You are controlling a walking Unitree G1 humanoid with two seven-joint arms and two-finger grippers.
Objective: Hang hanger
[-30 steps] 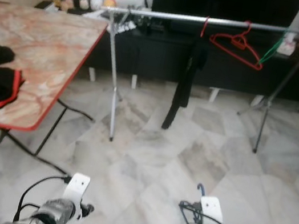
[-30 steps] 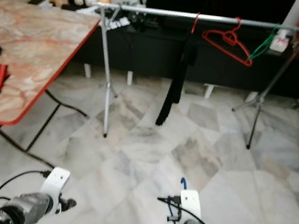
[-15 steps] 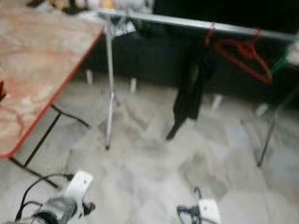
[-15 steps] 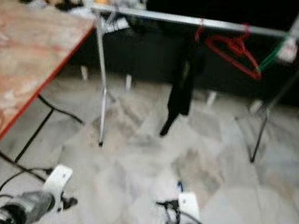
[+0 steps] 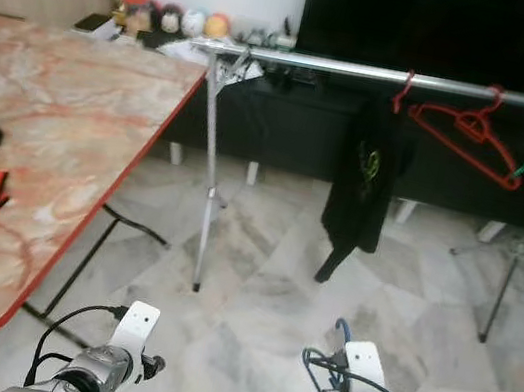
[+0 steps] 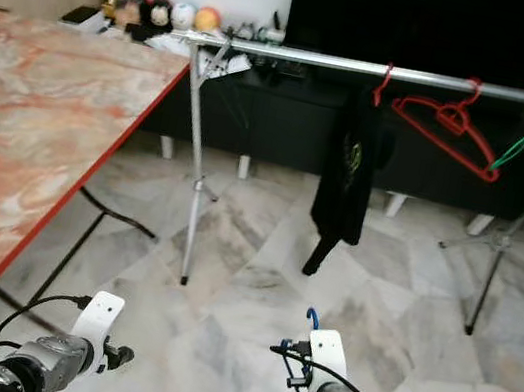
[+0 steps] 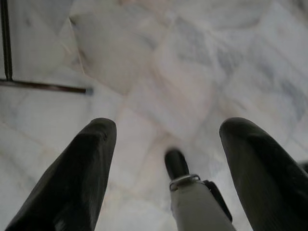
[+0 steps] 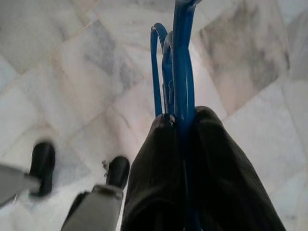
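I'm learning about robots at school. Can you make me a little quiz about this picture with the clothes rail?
1. True or false: the right tool is shut on a blue hanger.
2. What colour is the empty hanger on the rail? A red, B yellow, C white.
3. What hangs beside it?

Key: 1 true. 2 A. 3 A black garment.

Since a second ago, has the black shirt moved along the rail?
No. The shirt hangs just left of the red hanger on the rail, as before; the camera moved.
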